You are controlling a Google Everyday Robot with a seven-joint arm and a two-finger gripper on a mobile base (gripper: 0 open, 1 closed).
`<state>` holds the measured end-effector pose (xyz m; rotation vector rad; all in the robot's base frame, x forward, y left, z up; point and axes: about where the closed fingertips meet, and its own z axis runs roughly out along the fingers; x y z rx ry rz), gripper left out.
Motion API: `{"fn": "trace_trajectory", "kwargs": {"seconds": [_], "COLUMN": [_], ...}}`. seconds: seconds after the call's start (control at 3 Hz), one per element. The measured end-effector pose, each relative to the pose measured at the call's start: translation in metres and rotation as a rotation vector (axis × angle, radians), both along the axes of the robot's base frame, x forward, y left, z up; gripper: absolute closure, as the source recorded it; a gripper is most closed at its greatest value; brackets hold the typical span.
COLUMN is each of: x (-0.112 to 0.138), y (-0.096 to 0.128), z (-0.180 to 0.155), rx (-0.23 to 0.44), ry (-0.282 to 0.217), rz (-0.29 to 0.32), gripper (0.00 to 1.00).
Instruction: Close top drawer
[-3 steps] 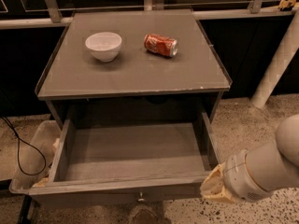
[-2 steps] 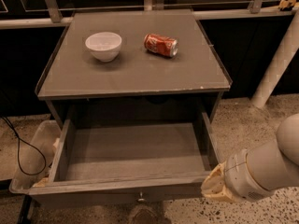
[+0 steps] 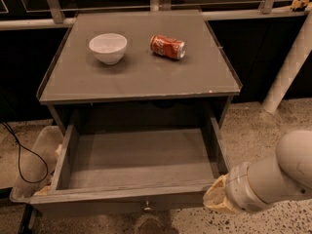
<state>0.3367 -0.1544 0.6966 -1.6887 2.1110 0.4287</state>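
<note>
The top drawer [image 3: 141, 157] of the grey cabinet is pulled far out toward me and is empty inside. Its flat grey front [image 3: 97, 202] runs along the bottom of the view, with a small round metal knob [image 3: 146, 207] at its centre. My gripper [image 3: 215, 202] shows as a beige end on the white arm [image 3: 273, 179] at the lower right. It sits right at the drawer front's right corner. The drawers below are hidden.
A white bowl [image 3: 107, 48] and a red soda can [image 3: 167, 47] lying on its side rest on the cabinet top [image 3: 141, 77]. A translucent plastic bin [image 3: 34, 160] and a black cable [image 3: 22, 152] are left of the drawer. A white post [image 3: 290, 67] stands at the right.
</note>
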Motion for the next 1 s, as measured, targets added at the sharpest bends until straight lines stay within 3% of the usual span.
{"fn": "trace_trajectory", "kwargs": {"seconds": [0.67,1.0], "x": [0.022,0.025], "y": [0.013,0.013], "z": [-0.061,-0.062], "rx": [0.022,0.022], "ry": [-0.010,-0.018], "rz": [-0.073,-0.078], "gripper": [1.00,0.82]}}
